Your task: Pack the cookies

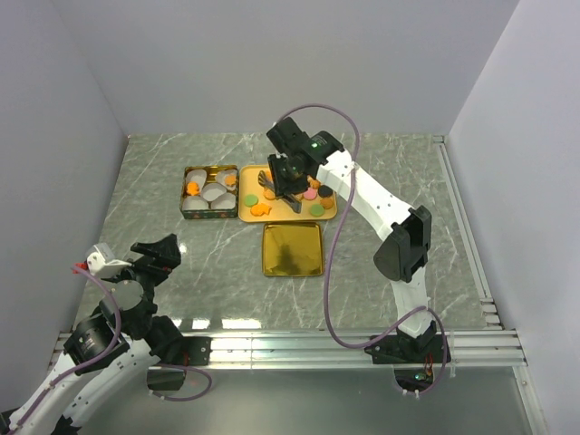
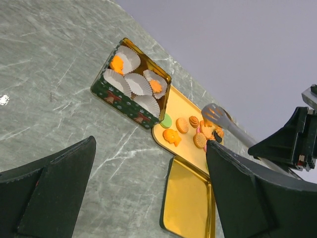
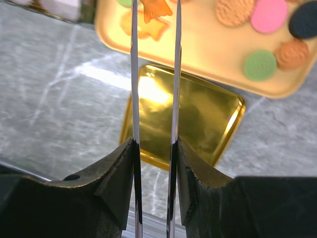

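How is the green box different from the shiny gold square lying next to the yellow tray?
The green box holds white paper cups and some orange cookies; the gold square holds nothing. The box has tall green patterned walls; the square has only a low rim. The box sits left of the yellow tray; the square sits at its near side. Both are gold inside and lie flat.

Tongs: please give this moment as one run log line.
right gripper shut on tongs | tips around orange fish cookie, over tray | left gripper open
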Robot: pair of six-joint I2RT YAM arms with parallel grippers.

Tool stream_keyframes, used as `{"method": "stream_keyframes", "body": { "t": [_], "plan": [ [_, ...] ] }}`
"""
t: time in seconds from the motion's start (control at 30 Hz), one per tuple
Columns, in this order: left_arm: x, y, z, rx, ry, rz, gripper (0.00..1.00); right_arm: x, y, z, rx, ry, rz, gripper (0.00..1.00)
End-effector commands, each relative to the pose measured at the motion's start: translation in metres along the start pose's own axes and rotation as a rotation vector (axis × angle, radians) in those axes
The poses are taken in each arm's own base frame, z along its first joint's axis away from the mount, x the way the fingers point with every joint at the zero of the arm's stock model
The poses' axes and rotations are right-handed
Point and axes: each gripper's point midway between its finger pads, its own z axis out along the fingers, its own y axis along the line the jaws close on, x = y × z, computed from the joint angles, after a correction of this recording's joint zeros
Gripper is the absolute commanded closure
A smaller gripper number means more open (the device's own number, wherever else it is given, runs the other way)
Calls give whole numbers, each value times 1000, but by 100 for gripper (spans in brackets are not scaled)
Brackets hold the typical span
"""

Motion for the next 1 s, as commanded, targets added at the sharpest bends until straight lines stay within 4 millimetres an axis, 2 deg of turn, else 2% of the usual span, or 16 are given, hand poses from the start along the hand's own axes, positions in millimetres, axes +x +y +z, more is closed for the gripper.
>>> {"method": "stream_keyframes", "body": {
  "t": [0.0,0.13,0.2,0.23,0.37,0.57,0.73,0.97],
  "plan": [
    [-8,-2,-1,-9,-14,-4,1,-27,24,-16,-128,-94,-15,66],
    [-7,-2,-1,-9,-8,7,1,-45,64,-26,-334,-145,-26,64],
    [-7,-3,-1,-3,-7,8,1,-51,77,-31,-405,-160,-25,63],
    [-6,-4,-1,-4,-7,8,1,-55,88,-31,-461,-165,-28,63],
    [-6,-3,0,-9,-6,17,1,-59,110,-22,-568,-149,0,63],
    [-6,-2,0,-16,-3,17,1,-64,126,2,-624,-129,27,62],
    [-5,-3,-1,-13,-1,16,1,-71,126,21,-609,-144,40,60],
    [0,-11,-1,29,26,36,0,-64,124,45,-588,-117,56,57]
  ]
}}
